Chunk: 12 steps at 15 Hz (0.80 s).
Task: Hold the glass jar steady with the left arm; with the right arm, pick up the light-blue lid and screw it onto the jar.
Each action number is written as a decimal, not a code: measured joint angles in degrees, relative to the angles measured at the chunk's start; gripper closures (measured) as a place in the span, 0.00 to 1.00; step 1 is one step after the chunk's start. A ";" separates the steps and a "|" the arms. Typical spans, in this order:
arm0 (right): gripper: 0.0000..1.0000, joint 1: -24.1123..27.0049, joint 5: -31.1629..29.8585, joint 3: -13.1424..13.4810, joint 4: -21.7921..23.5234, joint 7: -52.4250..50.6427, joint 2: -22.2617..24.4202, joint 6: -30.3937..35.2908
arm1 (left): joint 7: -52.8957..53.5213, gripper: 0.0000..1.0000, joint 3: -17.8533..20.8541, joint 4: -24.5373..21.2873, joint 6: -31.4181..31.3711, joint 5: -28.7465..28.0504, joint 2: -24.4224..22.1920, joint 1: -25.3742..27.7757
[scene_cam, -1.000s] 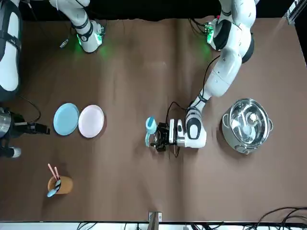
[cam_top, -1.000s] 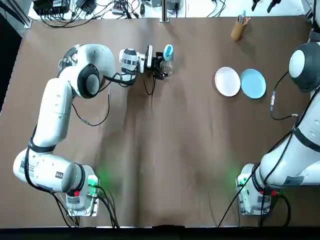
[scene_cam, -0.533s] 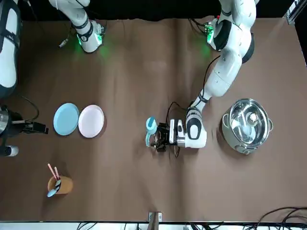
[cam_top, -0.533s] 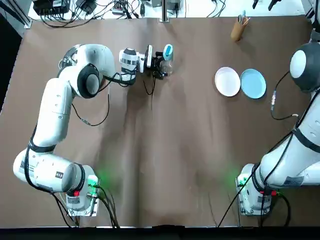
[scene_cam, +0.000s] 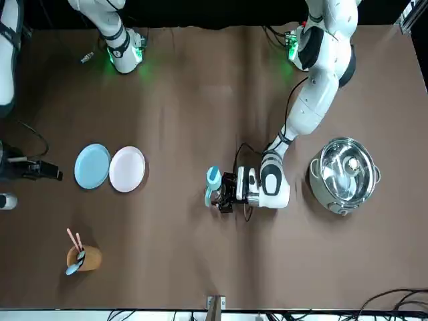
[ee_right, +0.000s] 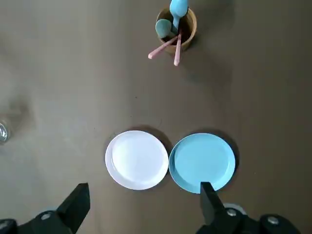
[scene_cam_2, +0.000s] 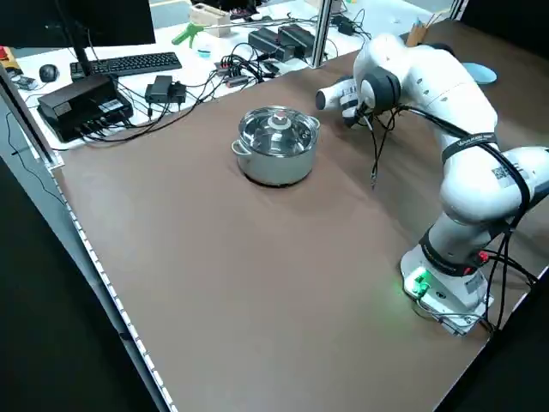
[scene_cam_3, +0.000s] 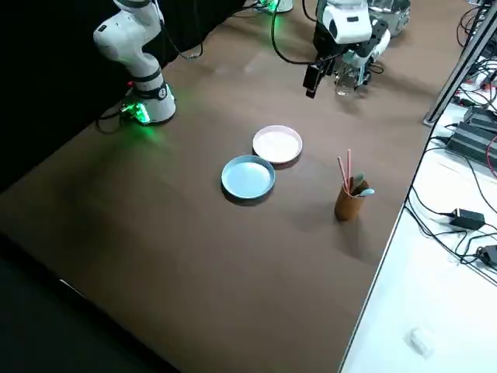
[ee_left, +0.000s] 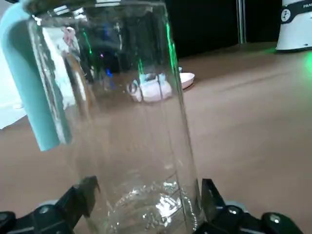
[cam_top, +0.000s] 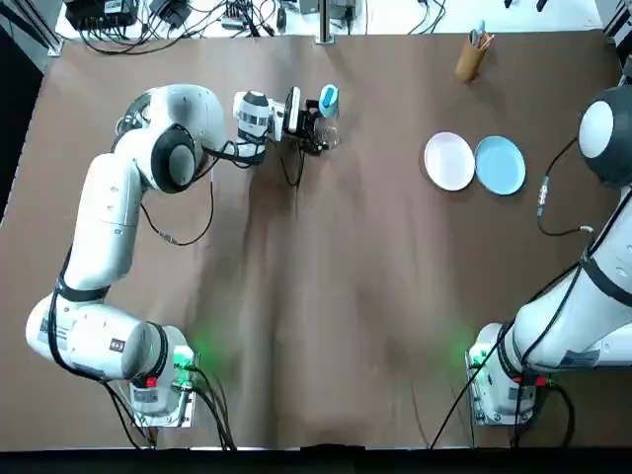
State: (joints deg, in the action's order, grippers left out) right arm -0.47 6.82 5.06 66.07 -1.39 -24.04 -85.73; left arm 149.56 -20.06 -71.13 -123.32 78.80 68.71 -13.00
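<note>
The brown worktop (cam_top: 326,296) holds everything. The left arm (cam_top: 109,217) reaches out low, and the left claw (cam_top: 318,126) pinches the glass jar (ee_left: 126,122) near its bottom, one finger on each side. The jar stands up, so the holding part looks done. The right arm (cam_top: 592,286) is well apart from the jar. Its right claw (ee_right: 144,191) hangs high over two plates, spread wide with nothing in it. A shiny pot (scene_cam: 344,175) sits near the jar, on the other side of the left arm. The white plate (cam_top: 449,160) and the blue plate (cam_top: 500,165) lie side by side, well apart from the jar. A cup (cam_top: 470,57) of sticks is farther off. The light-blue lid (ee_left: 36,87) is on the jar. It looks flat over the mouth, not tipped up on its edge. I think it is screwed on already. The right arm has no more to do at the jar.
</note>
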 joint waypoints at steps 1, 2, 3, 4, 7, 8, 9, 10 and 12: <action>0.00 0.00 0.00 0.03 0.00 0.00 0.21 0.10 | 0.00 0.00 0.08 -0.02 -0.06 -0.53 -0.31 0.04; 0.00 0.00 -0.01 0.03 0.01 0.00 0.31 0.14 | 0.00 0.00 0.11 -0.05 -0.15 -0.95 -0.63 0.18; 0.00 0.00 -0.01 0.01 0.03 0.00 0.31 0.14 | 0.00 0.00 0.16 -0.10 -0.25 -1.13 -1.08 0.50; 0.00 -0.01 -0.01 -0.01 0.12 0.00 0.31 0.14 | 0.00 0.00 0.17 -0.31 -0.26 -1.29 -1.66 0.98; 0.00 -0.03 -0.01 -0.07 0.46 0.00 0.31 0.14 | -0.01 0.00 0.20 -2.66 -0.25 -2.57 -4.48 2.84; 0.00 -0.03 -0.01 -0.07 0.47 0.00 0.32 0.14 | -0.01 0.00 0.20 -3.66 -0.24 -3.72 -5.56 3.56; 0.00 -0.03 -0.01 -0.07 0.47 0.00 0.39 0.13 | -0.01 0.00 0.20 -4.71 -0.22 -5.21 -6.61 4.19; 0.00 -0.03 -0.02 -0.06 0.47 0.00 0.52 0.13 | -0.02 0.00 0.21 -5.61 -0.22 -6.35 -7.53 4.77; 0.00 -0.03 -0.03 -0.06 0.48 0.00 0.89 0.13 | -0.01 0.00 0.24 -6.60 -0.23 -7.21 -9.07 5.78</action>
State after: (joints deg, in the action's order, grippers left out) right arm -0.50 6.78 5.00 66.55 -1.39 -23.14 -85.60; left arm 149.55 -19.82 -77.73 -123.54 71.59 59.63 -7.22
